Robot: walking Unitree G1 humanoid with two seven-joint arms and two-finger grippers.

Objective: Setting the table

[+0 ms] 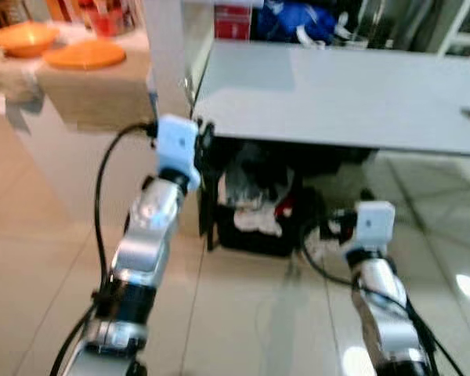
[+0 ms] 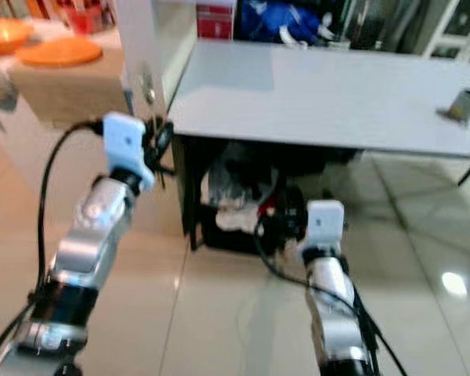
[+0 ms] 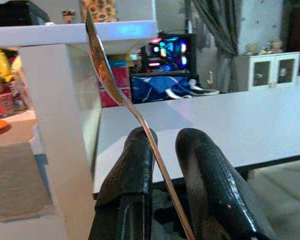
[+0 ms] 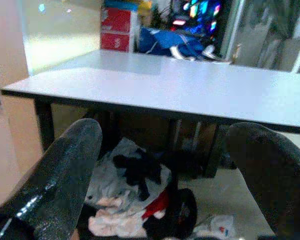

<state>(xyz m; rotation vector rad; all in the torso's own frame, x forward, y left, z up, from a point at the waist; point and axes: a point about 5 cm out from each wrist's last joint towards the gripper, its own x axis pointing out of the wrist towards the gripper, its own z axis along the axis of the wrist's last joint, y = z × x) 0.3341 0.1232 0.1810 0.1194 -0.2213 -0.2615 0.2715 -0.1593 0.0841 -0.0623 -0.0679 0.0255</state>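
A grey table [image 1: 337, 94] filled the 12 to 3 o'clock part of the head view, with a black basket [image 1: 254, 211] of crumpled cloths on the floor beneath it. At 10 o'clock lay an orange plate [image 1: 84, 54]. The left pincer [image 3: 162, 150] was clenched on a spoon [image 3: 110, 80] (bowl uppermost), just beside the table's near corner. The right pincer [image 4: 170, 160] hung low, fingers spread wide.

Pale grey table [image 2: 337, 94], small metal cup [image 2: 466, 104] near its right edge, tiled floor [image 1: 243, 313] below
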